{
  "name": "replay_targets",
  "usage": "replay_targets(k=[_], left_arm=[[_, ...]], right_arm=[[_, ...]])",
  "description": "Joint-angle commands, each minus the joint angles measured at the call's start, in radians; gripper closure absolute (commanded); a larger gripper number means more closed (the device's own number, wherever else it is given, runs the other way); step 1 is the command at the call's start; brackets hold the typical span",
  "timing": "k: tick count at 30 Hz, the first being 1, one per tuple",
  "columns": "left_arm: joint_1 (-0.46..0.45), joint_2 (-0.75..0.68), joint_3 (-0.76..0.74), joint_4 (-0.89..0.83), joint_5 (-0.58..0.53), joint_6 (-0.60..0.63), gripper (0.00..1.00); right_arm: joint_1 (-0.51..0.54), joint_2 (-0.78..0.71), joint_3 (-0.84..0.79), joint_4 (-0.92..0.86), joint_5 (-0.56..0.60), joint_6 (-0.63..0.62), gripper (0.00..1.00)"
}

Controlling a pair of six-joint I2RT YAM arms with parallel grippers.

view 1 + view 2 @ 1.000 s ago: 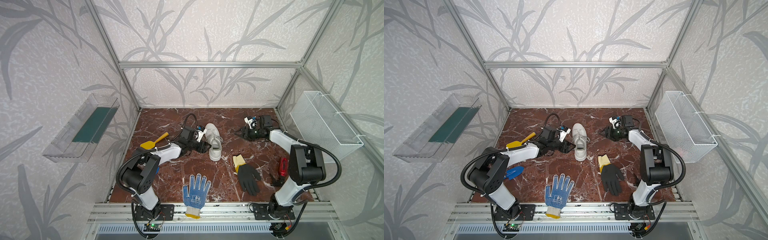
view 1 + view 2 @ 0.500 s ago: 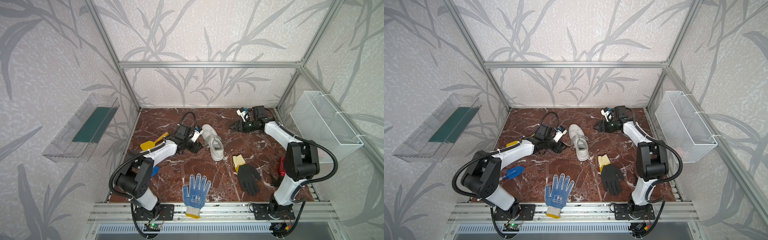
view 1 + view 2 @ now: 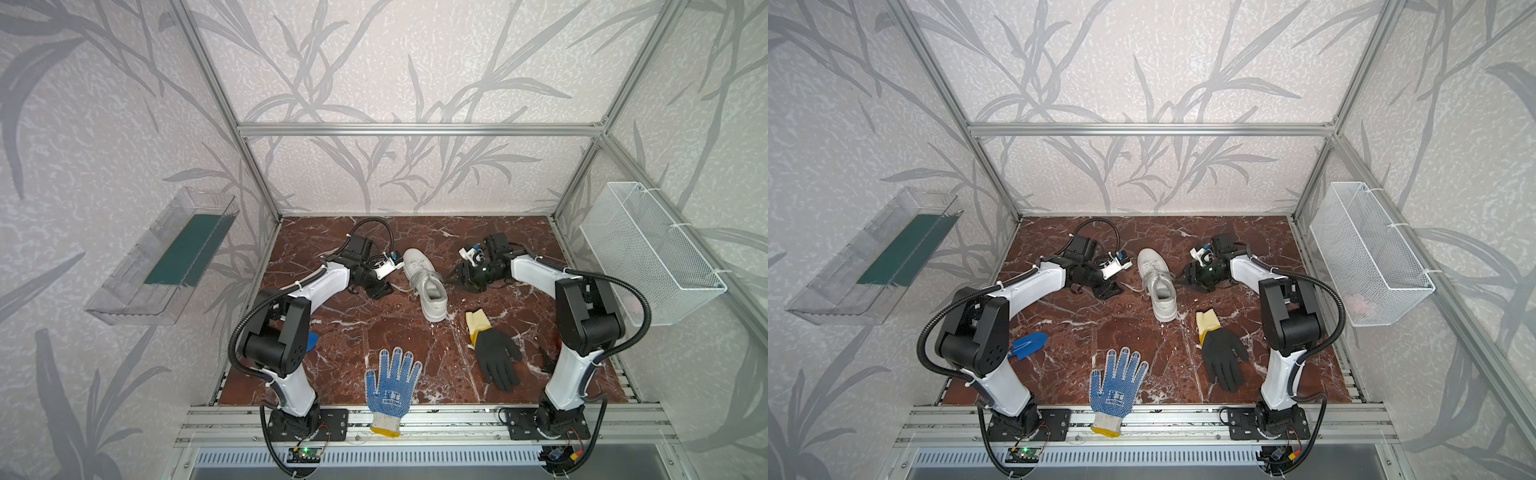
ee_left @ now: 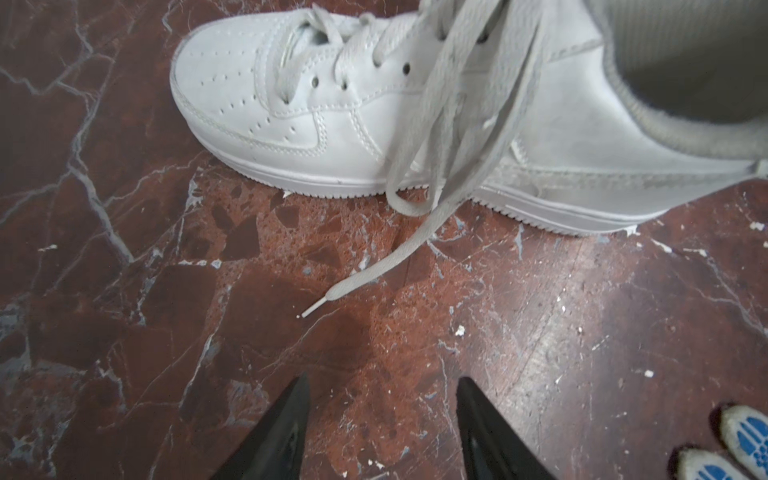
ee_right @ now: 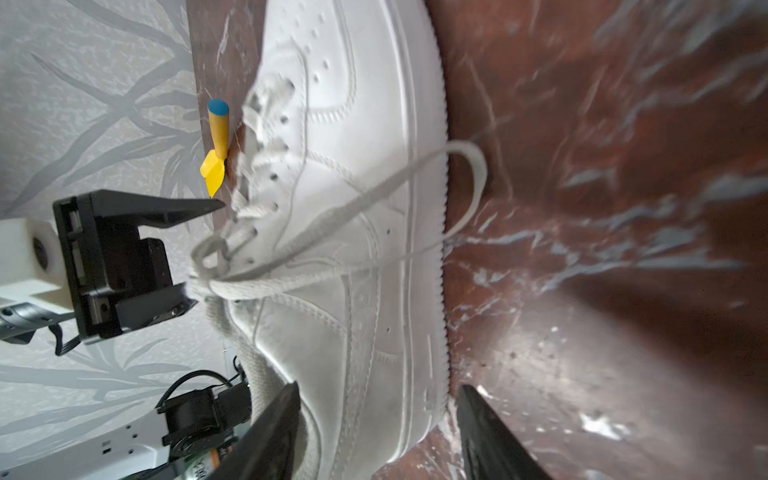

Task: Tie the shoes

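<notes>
Your smooth white leather sneaker (image 3: 426,284) sits on the red-brown veined marble top (image 3: 415,345), and its flat woven laces (image 4: 440,174) spill loose over both sides. The left gripper (image 4: 382,382) gapes empty just short of a lace tip. The right gripper (image 5: 378,388) is spread wide at the sneaker's opposite flank. Off the sneaker's heel lie a black rubbery glove with a yellow cuff (image 3: 494,357) and, farther out, a blue-dotted white knit glove (image 3: 392,382).

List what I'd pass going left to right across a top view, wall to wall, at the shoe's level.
clear wall tray → left gripper → white sneaker → right gripper → wire basket
</notes>
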Motion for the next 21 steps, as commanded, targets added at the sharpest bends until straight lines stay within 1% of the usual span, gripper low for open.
replay_targets(k=[1,5,7,10,12,15,16,18,21], left_arm=[[0.016,0.024,0.045,-0.104,0.071,0.150,0.39],[0.026,0.052,0.059,-0.142,0.096,0.253,0.39],[0.031,0.067,0.066,-0.145,0.102,0.294,0.39],[0.039,0.105,0.100,-0.149,0.121,0.336,0.41],[0.039,0.142,0.134,-0.172,0.129,0.392,0.43],[0.040,0.188,0.182,-0.195,0.122,0.439,0.45],[0.040,0.199,0.192,-0.197,0.120,0.472,0.45],[0.042,0.220,0.203,-0.183,0.129,0.497,0.47],[0.043,0.258,0.238,-0.187,0.133,0.528,0.52]], right_arm=[[0.033,-0.040,-0.039,0.107,-0.069,0.100,0.39],[0.058,-0.047,-0.075,0.187,-0.122,0.157,0.39],[0.061,-0.052,-0.071,0.177,-0.125,0.151,0.39],[0.051,-0.071,-0.053,0.119,-0.098,0.115,0.39],[0.034,-0.088,-0.043,0.083,-0.083,0.092,0.39],[0.004,-0.106,-0.026,0.025,-0.072,0.050,0.39],[-0.003,-0.112,-0.019,0.005,-0.068,0.036,0.39],[-0.019,-0.127,-0.011,-0.029,-0.058,0.007,0.39],[-0.041,-0.136,-0.008,-0.045,-0.056,-0.007,0.39]])
